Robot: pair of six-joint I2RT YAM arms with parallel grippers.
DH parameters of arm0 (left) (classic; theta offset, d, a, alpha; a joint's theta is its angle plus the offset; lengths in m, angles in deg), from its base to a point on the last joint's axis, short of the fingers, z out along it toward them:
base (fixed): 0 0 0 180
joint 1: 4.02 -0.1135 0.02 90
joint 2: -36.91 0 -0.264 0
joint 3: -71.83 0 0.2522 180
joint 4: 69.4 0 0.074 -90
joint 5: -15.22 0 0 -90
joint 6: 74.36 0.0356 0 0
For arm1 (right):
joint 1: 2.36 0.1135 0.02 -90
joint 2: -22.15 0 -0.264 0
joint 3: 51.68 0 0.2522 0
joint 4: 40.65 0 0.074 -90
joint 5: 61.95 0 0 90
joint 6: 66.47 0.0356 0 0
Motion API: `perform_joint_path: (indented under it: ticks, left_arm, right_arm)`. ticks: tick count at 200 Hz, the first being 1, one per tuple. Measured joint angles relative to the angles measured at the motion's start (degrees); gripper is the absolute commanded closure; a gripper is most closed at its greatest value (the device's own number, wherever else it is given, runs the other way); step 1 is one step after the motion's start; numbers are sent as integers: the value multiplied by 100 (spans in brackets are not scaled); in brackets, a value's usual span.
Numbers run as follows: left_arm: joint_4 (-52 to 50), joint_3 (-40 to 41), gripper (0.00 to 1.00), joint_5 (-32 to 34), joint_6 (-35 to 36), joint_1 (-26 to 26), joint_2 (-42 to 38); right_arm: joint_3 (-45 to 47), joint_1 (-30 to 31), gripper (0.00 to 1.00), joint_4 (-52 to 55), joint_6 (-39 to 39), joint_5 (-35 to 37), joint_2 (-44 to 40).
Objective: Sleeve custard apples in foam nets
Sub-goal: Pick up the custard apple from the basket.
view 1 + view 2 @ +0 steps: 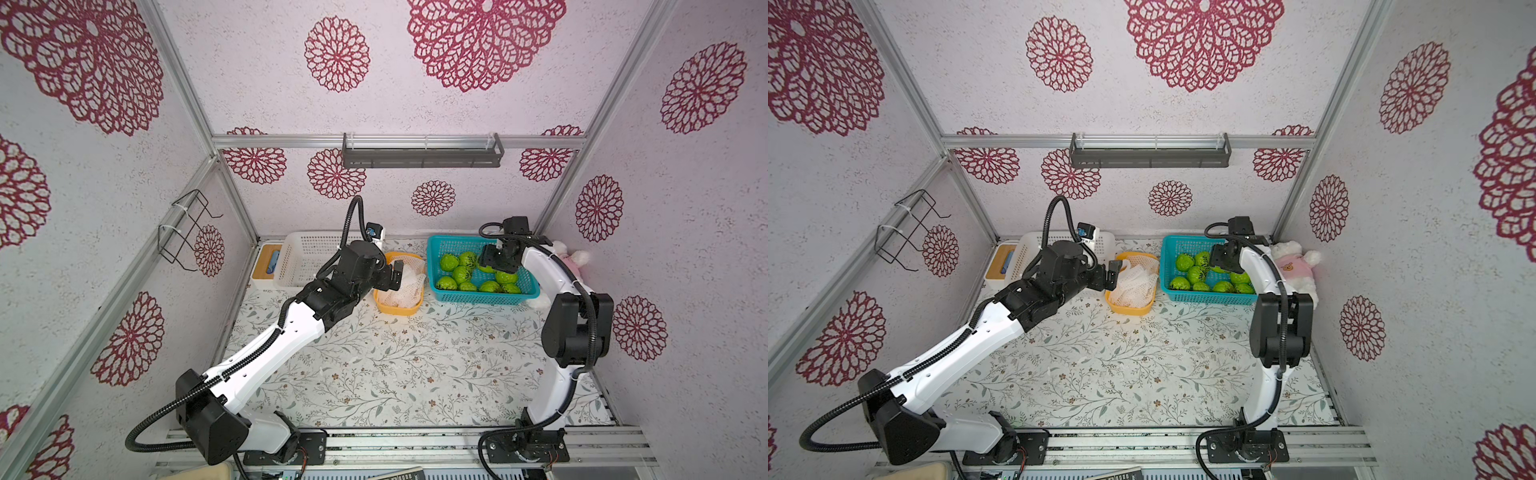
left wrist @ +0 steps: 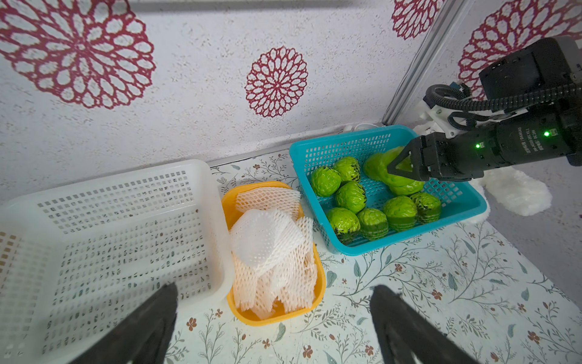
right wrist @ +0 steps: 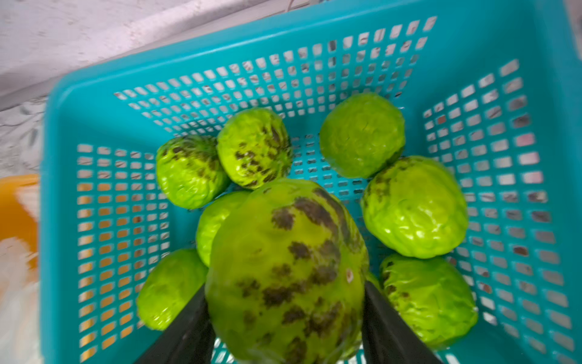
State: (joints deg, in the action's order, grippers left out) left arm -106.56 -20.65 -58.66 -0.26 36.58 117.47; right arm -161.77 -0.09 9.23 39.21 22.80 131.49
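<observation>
Floral tabletop (image 1: 415, 365): right gripper (image 3: 285, 296) clamps one custard apple (image 3: 286, 245), at least eight more visible around it in teal basket (image 3: 220, 41). Left gripper (image 2: 274, 287) gapes empty beside foam nets (image 2: 267, 239).

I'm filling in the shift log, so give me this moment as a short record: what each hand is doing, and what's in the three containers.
left hand: open, empty, over the yellow tray
right hand: shut on a custard apple, over the teal basket
teal basket: at least eight loose custard apples, all bare
yellow tray: pile of foam nets
white basket: nothing in it
sleeved fruit: none visible
</observation>
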Motion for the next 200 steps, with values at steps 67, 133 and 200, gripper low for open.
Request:
perform_joint_path:
  ticks: [67,133,200]
  left_arm:
    - [127,0,3,-131,267,326,2]
    - [1978,857,3,-793,632,417,9]
    - [3250,1204,3,-1827,1467,481,520]
  right_arm:
    - [549,-35,37,-341,638,-1633,-1484]
    - [1351,-31,36,-610,1209,-3215,-2236]
    - [1641,129,36,-730,1453,-4212,-2879]
